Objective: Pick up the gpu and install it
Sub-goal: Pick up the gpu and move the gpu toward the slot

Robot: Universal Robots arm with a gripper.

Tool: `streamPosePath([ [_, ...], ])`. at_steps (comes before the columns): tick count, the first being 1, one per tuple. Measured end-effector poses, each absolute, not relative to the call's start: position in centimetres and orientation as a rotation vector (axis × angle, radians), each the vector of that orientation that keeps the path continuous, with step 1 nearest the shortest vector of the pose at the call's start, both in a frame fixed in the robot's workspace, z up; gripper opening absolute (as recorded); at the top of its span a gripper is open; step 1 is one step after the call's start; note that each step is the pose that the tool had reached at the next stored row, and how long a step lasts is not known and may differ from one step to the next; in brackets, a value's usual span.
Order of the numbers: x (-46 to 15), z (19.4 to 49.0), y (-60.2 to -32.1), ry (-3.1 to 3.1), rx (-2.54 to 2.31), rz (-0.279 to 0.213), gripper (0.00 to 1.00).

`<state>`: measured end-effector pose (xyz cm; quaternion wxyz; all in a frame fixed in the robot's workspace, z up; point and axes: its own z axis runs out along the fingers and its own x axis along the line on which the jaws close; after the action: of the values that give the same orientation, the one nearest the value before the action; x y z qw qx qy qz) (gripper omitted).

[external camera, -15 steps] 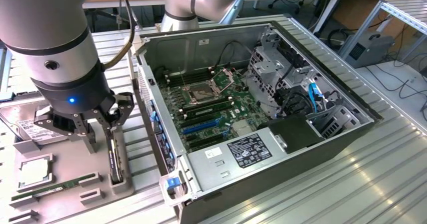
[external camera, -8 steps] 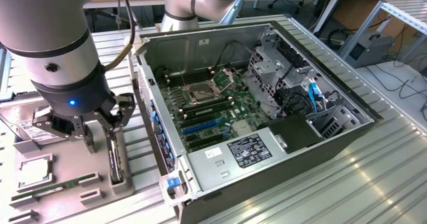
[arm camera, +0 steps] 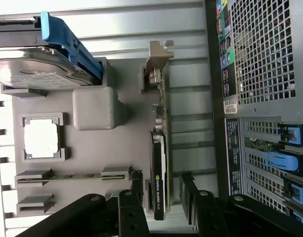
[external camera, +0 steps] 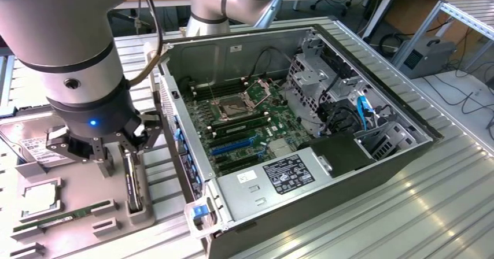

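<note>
Arm (external camera: 73,56) points straight down, tool (arm camera: 161,205) spread apart.

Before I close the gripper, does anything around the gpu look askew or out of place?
Nothing stands out. The gpu stands straight on edge in the tray, the open gripper straddling it. The hard drive and memory stick sit in their holders.

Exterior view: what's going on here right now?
The arm's gripper is down over the grey parts tray, beside the open computer case. Its fingers are open on either side of one end of the gpu. The gpu stands on edge in its tray slot, and the fingers have not closed on it. Nothing is lifted or installed yet.
</note>
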<state>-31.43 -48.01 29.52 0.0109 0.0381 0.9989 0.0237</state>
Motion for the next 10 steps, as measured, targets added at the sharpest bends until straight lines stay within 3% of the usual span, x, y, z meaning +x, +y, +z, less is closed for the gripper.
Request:
streamPosePath([
  [10,-31.1,26.8,-48.0,3.117,0.119,0.074,0.44],
])
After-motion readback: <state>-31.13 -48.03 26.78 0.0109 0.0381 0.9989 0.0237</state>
